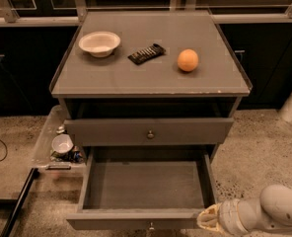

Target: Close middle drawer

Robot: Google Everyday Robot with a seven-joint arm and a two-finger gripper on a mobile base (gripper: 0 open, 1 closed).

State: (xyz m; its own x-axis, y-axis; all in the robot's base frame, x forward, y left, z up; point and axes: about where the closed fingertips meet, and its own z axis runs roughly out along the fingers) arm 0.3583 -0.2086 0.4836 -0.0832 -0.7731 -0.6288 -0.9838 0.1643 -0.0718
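Middle drawer (146, 184) wide open, gripper (208, 219) at its front right corner, grip state unclear.

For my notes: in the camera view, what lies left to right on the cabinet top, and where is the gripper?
Bowl, dark remote, orange. The gripper is at the front right corner of the middle drawer.

Dim overhead light; pale hand (208, 219) low right beside shadowed middle drawer (146, 184)

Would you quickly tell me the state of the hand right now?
Hand: cannot be told; it is at the open middle drawer's front right corner.
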